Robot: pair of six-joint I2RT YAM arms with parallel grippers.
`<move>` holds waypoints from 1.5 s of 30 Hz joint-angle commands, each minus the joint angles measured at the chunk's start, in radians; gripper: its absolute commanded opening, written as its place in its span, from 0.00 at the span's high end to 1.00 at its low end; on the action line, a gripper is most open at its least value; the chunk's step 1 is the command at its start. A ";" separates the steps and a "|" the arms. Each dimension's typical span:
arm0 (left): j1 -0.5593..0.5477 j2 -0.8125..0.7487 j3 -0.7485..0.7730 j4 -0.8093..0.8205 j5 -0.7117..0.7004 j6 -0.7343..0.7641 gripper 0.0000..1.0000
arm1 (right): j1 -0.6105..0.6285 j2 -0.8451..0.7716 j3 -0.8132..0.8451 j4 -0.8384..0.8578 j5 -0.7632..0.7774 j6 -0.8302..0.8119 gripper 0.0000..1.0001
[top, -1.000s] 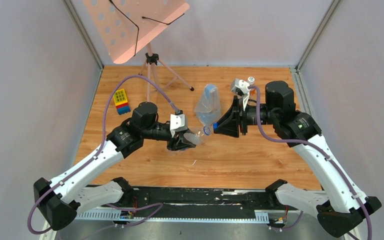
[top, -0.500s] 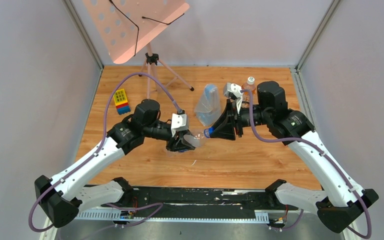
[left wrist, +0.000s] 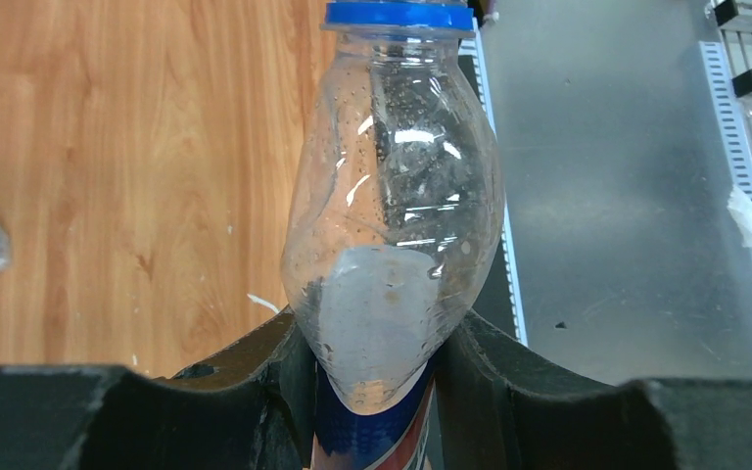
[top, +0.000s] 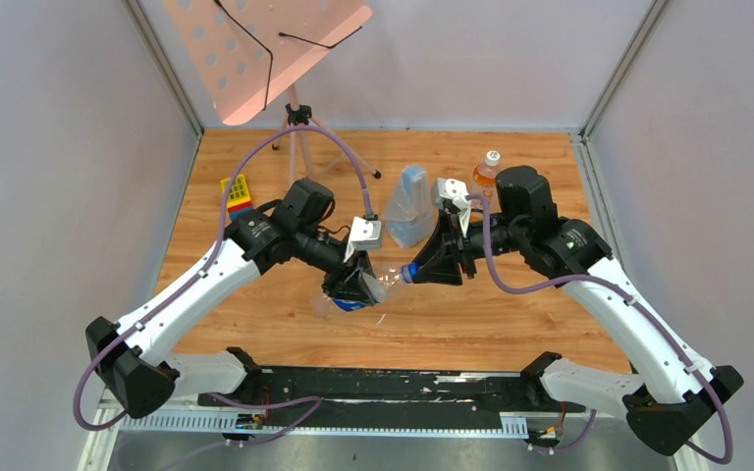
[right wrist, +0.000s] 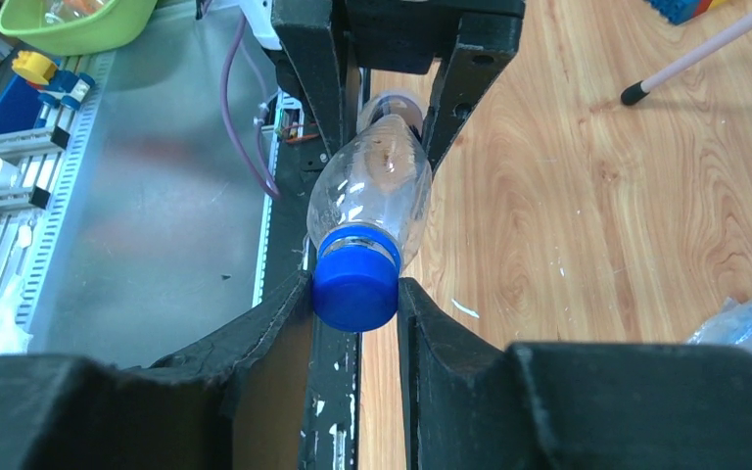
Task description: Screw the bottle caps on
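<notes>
My left gripper (top: 358, 287) is shut on the Pepsi bottle (left wrist: 392, 206), a clear bottle with a blue label, held lying sideways above the table with its neck toward the right arm. The blue cap (right wrist: 355, 284) sits on the bottle's neck, and my right gripper (right wrist: 355, 299) is shut on it. The cap shows in the top view (top: 408, 272) between the two arms and in the left wrist view (left wrist: 398, 15). The orange bottle (top: 487, 169) with its white cap (top: 493, 156) on top stands upright at the back right, behind the right arm.
A bluish see-through plastic bag (top: 410, 204) lies at the table's back middle. A pink music stand (top: 295, 118) stands at the back left. A toy block stack (top: 237, 192) lies at the left. The metal rail (top: 383, 383) runs along the near edge.
Both arms have moved: the left gripper with the bottle shifted toward the near edge, the right gripper followed on the cap. The orange bottle is now uncovered behind the right arm.
</notes>
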 commanded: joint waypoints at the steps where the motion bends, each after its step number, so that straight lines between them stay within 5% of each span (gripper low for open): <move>1: -0.009 0.045 0.100 0.000 0.078 0.045 0.54 | 0.045 0.019 -0.027 0.009 0.000 -0.094 0.88; 20: -0.008 -0.051 -0.042 0.351 0.068 -0.104 0.54 | 0.064 0.000 -0.094 0.069 -0.077 -0.163 1.00; 45: -0.127 -0.293 -0.276 0.760 -0.568 -0.110 0.55 | 0.062 0.192 0.004 0.093 0.150 0.343 1.00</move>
